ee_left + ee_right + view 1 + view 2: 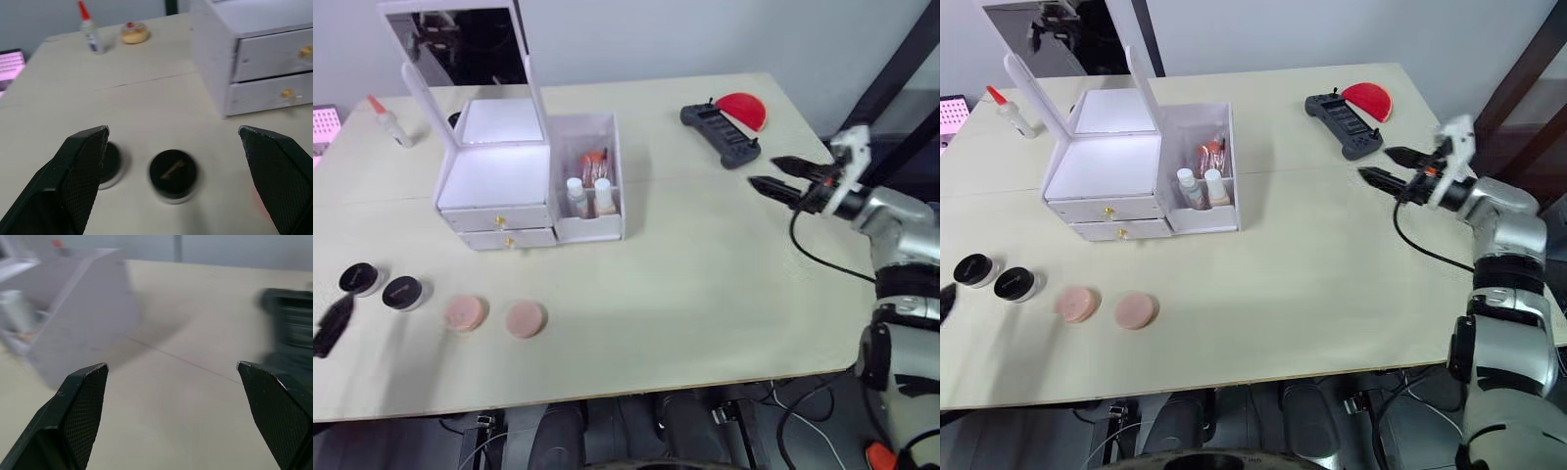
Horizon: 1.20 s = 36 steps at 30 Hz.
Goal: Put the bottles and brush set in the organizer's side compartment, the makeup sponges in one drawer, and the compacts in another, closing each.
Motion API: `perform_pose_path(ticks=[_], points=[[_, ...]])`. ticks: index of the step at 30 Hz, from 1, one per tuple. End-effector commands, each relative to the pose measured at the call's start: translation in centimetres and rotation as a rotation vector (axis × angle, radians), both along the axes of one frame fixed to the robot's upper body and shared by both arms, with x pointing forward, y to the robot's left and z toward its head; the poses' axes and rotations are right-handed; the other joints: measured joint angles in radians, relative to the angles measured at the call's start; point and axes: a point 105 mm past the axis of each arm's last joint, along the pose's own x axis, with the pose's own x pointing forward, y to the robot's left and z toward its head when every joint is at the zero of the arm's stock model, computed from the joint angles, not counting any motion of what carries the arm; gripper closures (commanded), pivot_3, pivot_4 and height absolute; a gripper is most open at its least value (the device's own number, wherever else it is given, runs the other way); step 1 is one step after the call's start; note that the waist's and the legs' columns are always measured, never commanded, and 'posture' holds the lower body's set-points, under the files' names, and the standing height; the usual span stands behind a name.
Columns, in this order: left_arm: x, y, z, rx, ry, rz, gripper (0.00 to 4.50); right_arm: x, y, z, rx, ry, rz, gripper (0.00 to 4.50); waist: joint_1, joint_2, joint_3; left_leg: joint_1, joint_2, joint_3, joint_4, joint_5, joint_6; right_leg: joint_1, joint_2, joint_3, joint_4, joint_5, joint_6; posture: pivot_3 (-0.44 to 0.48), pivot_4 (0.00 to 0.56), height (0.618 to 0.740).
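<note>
Left eye view shows you the bottles (588, 197) and brush set (595, 163) standing in the organizer's (499, 186) side compartment (607, 220); sponges (494, 316) and compacts (380, 286) lie on the table (705, 284). Left gripper (171, 186) spread above the compacts, right gripper (775, 174) spread, empty.

In the white plastic organizer (524, 176), the clear brush pouch (594, 164) is mostly hidden behind two white-capped bottles (589, 196). Left of it, the pink ridged item (323, 125) is edge-cropped.
</note>
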Motion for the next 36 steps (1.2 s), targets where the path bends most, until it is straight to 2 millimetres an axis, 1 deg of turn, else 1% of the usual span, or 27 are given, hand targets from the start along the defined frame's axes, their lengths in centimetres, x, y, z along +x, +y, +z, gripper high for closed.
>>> perform_pose_path(ticks=[1,2,4,5,6,8,9,11,12,15,20,23,27,33,36], points=[[1.0,-2.9,0.7,-0.005,-0.036,-0.043,0.03,-1.0,3.9,3.2,-0.017,-0.090,0.119,0.00,0.001,0.000,0.000,0.000,0.000,0.000,0.000,0.000,0.000,0.000,0.000,0.000,0.000,0.000,0.000,0.000,0.150,0.740],[1.3,-3.6,0.7,-0.014,-0.043,-0.045,0.03,-1.2,4.7,3.3,-0.029,-0.099,0.142,0.00,0.003,0.000,0.000,-0.001,0.000,0.000,0.000,0.000,0.000,0.000,0.000,0.000,0.000,0.000,0.000,0.000,0.150,0.740],[2.1,-5.7,0.3,-0.017,-0.036,-0.086,0.03,-2.0,6.5,3.3,-0.094,-0.142,0.202,0.00,0.002,0.000,0.000,-0.001,0.000,-0.001,0.000,0.000,0.000,0.001,0.000,-0.001,0.000,0.000,0.000,0.000,0.150,0.740],[2.3,-6.6,0.1,-0.016,-0.032,-0.107,0.03,-2.4,7.2,3.2,-0.113,-0.147,0.233,0.00,-0.001,0.001,0.000,-0.004,-0.008,-0.015,-0.001,0.001,0.000,0.008,-0.009,-0.013,0.000,-0.001,0.002,0.000,0.150,0.740],[2.5,-7.4,-0.1,-0.011,-0.028,-0.125,0.03,-2.8,7.8,3.1,-0.123,-0.148,0.257,0.00,-0.003,0.003,0.000,-0.002,-0.014,-0.024,-0.001,0.001,0.000,0.011,-0.017,-0.023,0.002,-0.004,0.004,0.000,0.150,0.740],[2.9,-8.0,-0.4,-0.004,-0.029,-0.110,0.03,-3.3,8.6,3.4,-0.137,-0.155,0.284,0.00,-0.002,0.004,0.001,-0.003,-0.033,-0.055,-0.001,0.003,0.001,0.022,-0.027,-0.043,0.004,-0.012,0.008,0.000,0.150,0.740],[3.2,-8.2,-0.6,0.002,-0.030,-0.089,0.03,-3.5,9.0,3.6,-0.145,-0.161,0.293,0.00,-0.001,0.004,0.001,-0.004,-0.043,-0.070,-0.001,0.004,0.002,0.025,-0.036,-0.053,0.009,-0.018,0.009,0.000,0.150,0.740],[3.8,-9.3,-1.2,-0.015,-0.033,-0.072,0.03,-3.7,9.5,3.7,-0.171,-0.129,0.307,0.00,0.012,0.009,0.001,-0.004,-0.062,-0.095,-0.002,0.005,0.003,0.028,-0.043,-0.058,0.019,-0.028,0.015,0.000,0.150,0.740],[4.1,-9.9,-1.5,-0.030,-0.037,-0.068,0.03,-4.0,9.7,3.8,-0.187,-0.125,0.320,0.00,0.023,0.011,0.001,-0.005,-0.062,-0.095,-0.002,0.006,0.002,0.026,-0.042,-0.057,0.019,-0.027,0.013,0.000,0.150,0.740],[5.3,-10.8,-2.2,-0.070,-0.051,-0.016,0.03,-5.3,10.7,4.3,-0.230,-0.128,0.386,0.00,0.041,0.011,0.001,-0.005,-0.061,-0.092,-0.002,0.006,0.001,0.024,-0.042,-0.054,0.018,-0.027,0.012,0.000,0.150,0.740],[7.5,-13.7,-3.4,-0.143,-0.051,-0.032,0.03,-7.0,12.0,6.3,-0.240,-0.175,0.471,0.00,0.056,0.010,0.000,-0.005,-0.062,-0.082,-0.001,0.006,0.001,0.024,-0.044,-0.047,0.013,-0.026,0.013,0.000,0.150,0.740],[9.0,-14.7,-3.8,-0.155,-0.063,-0.033,0.03,-7.4,12.3,7.1,-0.256,-0.218,0.491,0.00,0.059,0.010,0.000,-0.006,-0.062,-0.081,-0.001,0.006,0.001,0.024,-0.044,-0.047,0.012,-0.026,0.014,0.000,0.150,0.740],[11.1,-16.2,-4.0,-0.149,-0.079,-0.058,0.03,-7.5,12.4,7.4,-0.277,-0.232,0.486,0.00,0.060,0.010,0.000,-0.006,-0.062,-0.081,-0.001,0.006,0.001,0.024,-0.044,-0.047,0.012,-0.025,0.014,0.000,0.150,0.740],[14.0,-18.1,-2.4,-0.155,-0.162,-0.081,0.03,-7.1,12.2,7.3,-0.287,-0.250,0.436,0.00,0.058,0.009,0.000,-0.006,-0.062,-0.080,-0.001,0.006,0.001,0.024,-0.044,-0.047,0.012,-0.025,0.015,0.000,0.150,0.740],[14.6,-18.8,-2.0,-0.162,-0.180,-0.083,0.03,-7.1,12.2,7.2,-0.292,-0.259,0.425,0.00,0.057,0.009,0.000,-0.006,-0.062,-0.080,-0.001,0.006,0.001,0.024,-0.044,-0.047,0.012,-0.023,0.018,0.000,0.150,0.740]])
